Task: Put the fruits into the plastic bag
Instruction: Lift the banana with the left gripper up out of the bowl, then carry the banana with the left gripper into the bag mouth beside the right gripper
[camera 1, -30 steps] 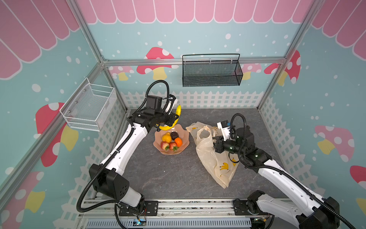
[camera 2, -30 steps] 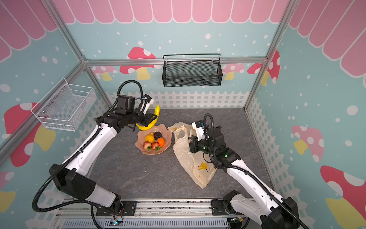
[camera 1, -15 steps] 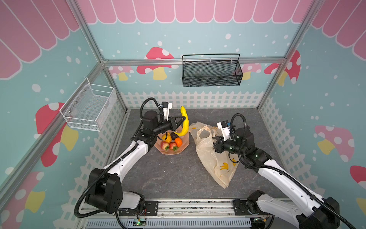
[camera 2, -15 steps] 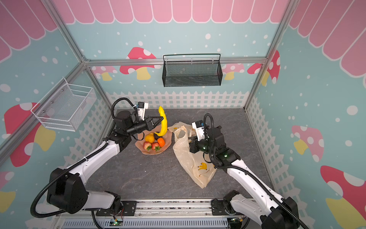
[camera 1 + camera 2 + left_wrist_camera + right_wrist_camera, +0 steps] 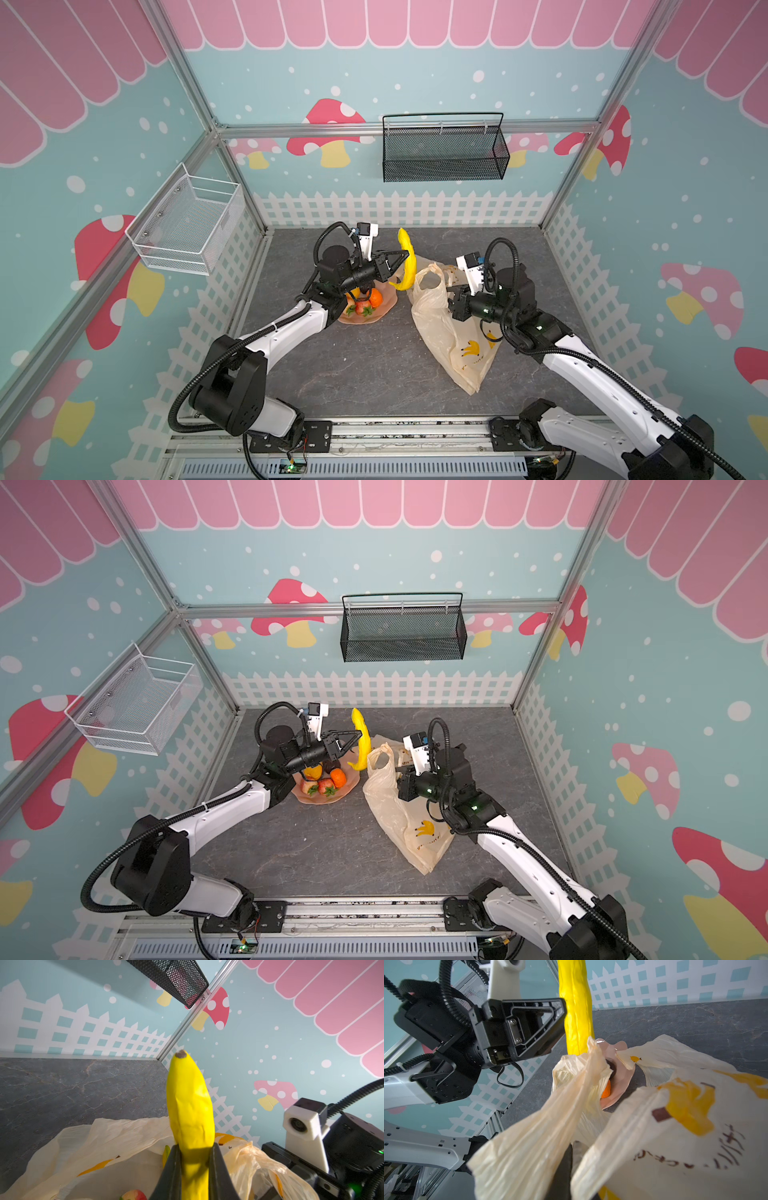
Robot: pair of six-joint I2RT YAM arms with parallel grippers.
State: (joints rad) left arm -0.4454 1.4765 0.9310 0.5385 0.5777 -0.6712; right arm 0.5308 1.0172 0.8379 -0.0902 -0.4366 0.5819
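My left gripper (image 5: 404, 256) (image 5: 194, 1148) is shut on a yellow banana (image 5: 408, 266) (image 5: 362, 742) (image 5: 190, 1105), which stands nearly upright in the air between the pink dish (image 5: 384, 312) and the plastic bag (image 5: 453, 336) (image 5: 401, 812). The banana's lower tip hangs by the bag's raised loop handle (image 5: 430, 282). My right gripper (image 5: 450, 306) (image 5: 564, 1167) is shut on the bag's edge and holds its mouth up; film hides its fingertips. An orange (image 5: 375, 298) and strawberries (image 5: 363, 309) lie in the dish.
A black mesh basket (image 5: 444, 149) hangs on the back wall and a white wire basket (image 5: 187, 224) on the left wall. Picket-fence walls close in the grey floor (image 5: 365, 374). The bag's lower part lies flat toward the front.
My left arm has swung the banana right, from over the dish's far side to beside the bag's handle, turning it upright. The right arm and bag have not moved.
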